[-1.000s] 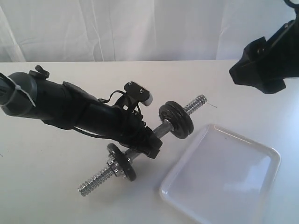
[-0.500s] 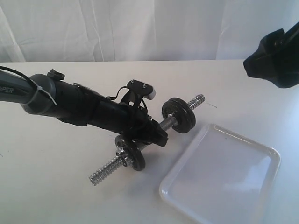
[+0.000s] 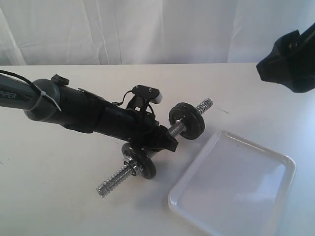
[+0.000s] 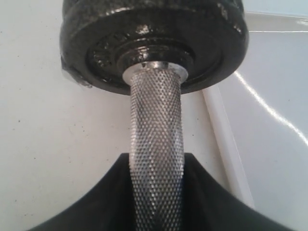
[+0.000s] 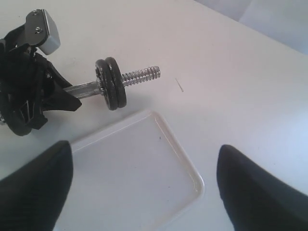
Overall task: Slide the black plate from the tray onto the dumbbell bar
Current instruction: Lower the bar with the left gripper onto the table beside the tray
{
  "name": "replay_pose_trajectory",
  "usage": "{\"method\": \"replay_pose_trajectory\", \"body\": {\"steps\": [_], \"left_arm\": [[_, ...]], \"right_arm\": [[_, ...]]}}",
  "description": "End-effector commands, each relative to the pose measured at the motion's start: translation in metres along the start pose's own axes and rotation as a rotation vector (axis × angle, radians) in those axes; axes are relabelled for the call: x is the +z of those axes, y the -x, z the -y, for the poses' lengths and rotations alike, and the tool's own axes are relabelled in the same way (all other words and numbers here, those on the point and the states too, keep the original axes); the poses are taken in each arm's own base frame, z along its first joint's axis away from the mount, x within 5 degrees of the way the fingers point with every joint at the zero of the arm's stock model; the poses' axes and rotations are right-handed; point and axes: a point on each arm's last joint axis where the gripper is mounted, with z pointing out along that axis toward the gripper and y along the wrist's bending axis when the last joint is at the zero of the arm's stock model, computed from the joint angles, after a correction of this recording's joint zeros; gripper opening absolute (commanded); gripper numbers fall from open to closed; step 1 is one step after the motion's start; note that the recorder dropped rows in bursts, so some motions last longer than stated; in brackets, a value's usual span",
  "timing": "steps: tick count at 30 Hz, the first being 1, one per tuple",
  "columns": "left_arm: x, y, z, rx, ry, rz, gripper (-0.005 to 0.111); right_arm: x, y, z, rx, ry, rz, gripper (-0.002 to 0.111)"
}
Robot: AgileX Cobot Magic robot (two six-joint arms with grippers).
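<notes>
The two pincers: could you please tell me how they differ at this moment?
The left pincer is shut on the knurled middle of the bar; the right pincer is open and holds nothing. The left pincer is low, beside the tray; the right pincer hangs high, with the tray below its fingers. Both have black fingers.

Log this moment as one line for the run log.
left gripper: shut on dumbbell bar, knurled middle | right gripper: open, raised | tray: nothing seen on it | bar: black discs on both ends
</notes>
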Motion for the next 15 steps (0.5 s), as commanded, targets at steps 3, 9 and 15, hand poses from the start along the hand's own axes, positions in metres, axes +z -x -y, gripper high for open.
{"method": "replay_pose_trajectory", "body": {"steps": [3,9,15], "left_arm": [[-0.013,0.031,0.023,-0.071,-0.188,0.123,0.000],[-0.009,0.026,0.022,-0.065,-0.198,0.102,0.000],[-0.009,0.022,0.022,-0.020,-0.196,0.060,0.000]], "right_arm": [[-0.002,-0.001,0.002,-0.002,-0.012,0.005,0.076],[-0.002,-0.001,0.002,-0.002,-0.012,0.005,0.076],[-0.002,-0.001,0.002,0.000,-0.012,0.005,0.076]]}}
